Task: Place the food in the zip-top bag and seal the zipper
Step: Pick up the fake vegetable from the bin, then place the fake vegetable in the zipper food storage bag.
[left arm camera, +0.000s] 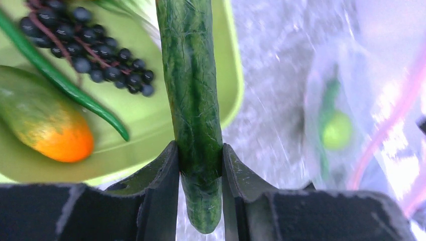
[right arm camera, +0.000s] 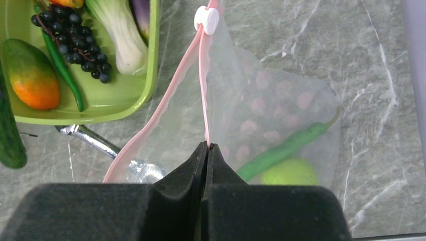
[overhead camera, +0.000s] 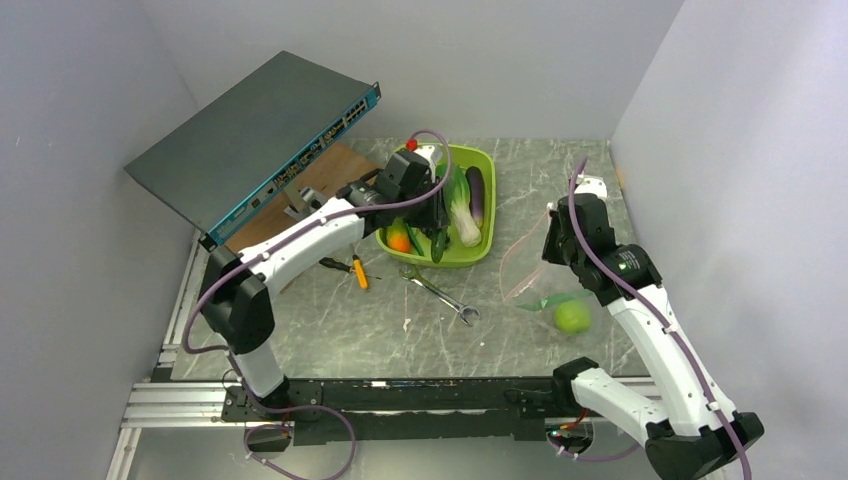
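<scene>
- While the left gripper (left arm camera: 200, 163) is clamped tight on the long dark-green cucumber (left arm camera: 193, 90), the cucumber crosses above the rim of the lime-green tub (left arm camera: 235, 65).
- The right gripper (right arm camera: 207, 149), right of the tub, is pinched closed on the pink zipper (right arm camera: 203, 85).
- The zip-top bag (right arm camera: 281, 105) sits just right of the tub with its mouth gaping, and holds a round green fruit (right arm camera: 290, 172).
- Grapes (right arm camera: 75, 45) and bok choy (right arm camera: 118, 35) lie inside the tub.

This is a robotics lab test cell. Plain white panels (overhead camera: 80, 150) enclose a table (overhead camera: 330, 330) with a grey marble pattern, two robot arms (overhead camera: 300, 235) are mounted on an aluminium frame (overhead camera: 170, 400) at its edge, and a network switch (overhead camera: 255, 140) leans in the back corner.
</scene>
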Available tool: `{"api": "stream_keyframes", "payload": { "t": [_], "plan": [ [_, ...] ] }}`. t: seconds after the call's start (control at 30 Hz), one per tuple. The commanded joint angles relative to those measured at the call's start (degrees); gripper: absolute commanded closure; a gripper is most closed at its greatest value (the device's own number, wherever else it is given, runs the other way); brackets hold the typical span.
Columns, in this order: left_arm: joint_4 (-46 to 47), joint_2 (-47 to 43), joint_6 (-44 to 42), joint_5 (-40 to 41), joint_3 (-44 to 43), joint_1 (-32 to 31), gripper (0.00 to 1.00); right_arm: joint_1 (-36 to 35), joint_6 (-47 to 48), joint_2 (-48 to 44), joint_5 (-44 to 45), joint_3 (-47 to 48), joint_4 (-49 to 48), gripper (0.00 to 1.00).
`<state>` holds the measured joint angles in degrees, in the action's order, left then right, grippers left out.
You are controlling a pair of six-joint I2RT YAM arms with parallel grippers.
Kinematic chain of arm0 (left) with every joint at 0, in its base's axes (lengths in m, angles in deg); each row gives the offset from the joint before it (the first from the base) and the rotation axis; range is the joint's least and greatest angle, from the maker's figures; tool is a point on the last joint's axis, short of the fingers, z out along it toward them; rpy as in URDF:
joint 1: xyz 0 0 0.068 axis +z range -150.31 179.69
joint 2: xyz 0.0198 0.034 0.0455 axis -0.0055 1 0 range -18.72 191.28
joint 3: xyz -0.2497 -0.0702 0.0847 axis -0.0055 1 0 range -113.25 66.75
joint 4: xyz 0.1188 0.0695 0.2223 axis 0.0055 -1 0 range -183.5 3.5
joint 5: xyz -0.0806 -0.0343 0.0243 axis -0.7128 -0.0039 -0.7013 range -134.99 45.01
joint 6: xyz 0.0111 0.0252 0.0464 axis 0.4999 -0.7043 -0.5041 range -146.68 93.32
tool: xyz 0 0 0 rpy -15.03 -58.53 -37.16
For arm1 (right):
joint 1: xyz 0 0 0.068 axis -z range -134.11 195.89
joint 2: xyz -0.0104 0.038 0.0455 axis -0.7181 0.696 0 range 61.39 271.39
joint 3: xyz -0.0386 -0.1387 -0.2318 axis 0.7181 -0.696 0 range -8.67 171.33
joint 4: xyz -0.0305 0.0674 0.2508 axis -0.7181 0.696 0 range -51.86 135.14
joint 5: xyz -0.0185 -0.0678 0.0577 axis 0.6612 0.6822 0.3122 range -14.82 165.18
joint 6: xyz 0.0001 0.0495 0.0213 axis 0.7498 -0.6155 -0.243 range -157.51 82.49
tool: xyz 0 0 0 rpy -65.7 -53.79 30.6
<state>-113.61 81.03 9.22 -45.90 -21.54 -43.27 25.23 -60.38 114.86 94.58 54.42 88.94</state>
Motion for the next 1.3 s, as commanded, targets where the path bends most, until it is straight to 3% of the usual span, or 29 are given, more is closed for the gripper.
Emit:
{"api": "stream_keyframes", "payload": {
  "t": [0.0, 0.13, 0.27, 0.4, 0.57, 0.73, 0.9, 1.1, 1.27],
  "plan": [
    [-4.8, -4.9, -10.3, -17.7, -1.0, -0.2, 1.0, -2.1, 0.9, -1.3, 1.7, -0.2, -2.2, 1.0],
    [-11.7, -7.2, -13.2, -32.1, -1.4, -0.2, 1.0, -5.1, 1.1, -1.2, 4.0, 0.0, -1.9, 1.0],
    [-11.1, -12.0, -13.2, -41.1, 2.4, -0.3, 1.0, -6.0, 1.5, -1.0, 4.4, 0.5, -2.2, 1.0],
    [-4.1, -16.3, -7.6, -48.4, 6.9, -0.4, 0.98, -6.1, 2.2, -0.9, 3.1, 0.5, -2.8, 1.0],
    [9.3, -14.5, 6.6, -59.1, 10.4, -1.4, 1.0, -6.5, 3.2, -2.2, -0.5, -0.2, -4.5, 1.0],
    [20.0, -9.5, 22.5, -63.6, 13.4, -3.1, 1.0, -9.0, 3.9, -3.7, 2.0, -0.9, -5.0, 1.0],
    [30.2, -7.1, 32.7, -65.4, 17.8, -3.1, 1.0, -10.7, 4.4, -4.4, 3.6, -0.7, -5.3, 1.0],
    [30.4, -3.5, 34.2, -65.1, 16.1, -3.5, 1.0, -11.4, 4.8, -4.6, 2.8, -0.4, -5.5, 1.0],
    [37.8, -0.3, 40.8, -61.1, 15.5, -3.6, 0.97, -11.5, 4.8, -4.0, 2.1, -0.4, -5.7, 1.0]
  ]
}}
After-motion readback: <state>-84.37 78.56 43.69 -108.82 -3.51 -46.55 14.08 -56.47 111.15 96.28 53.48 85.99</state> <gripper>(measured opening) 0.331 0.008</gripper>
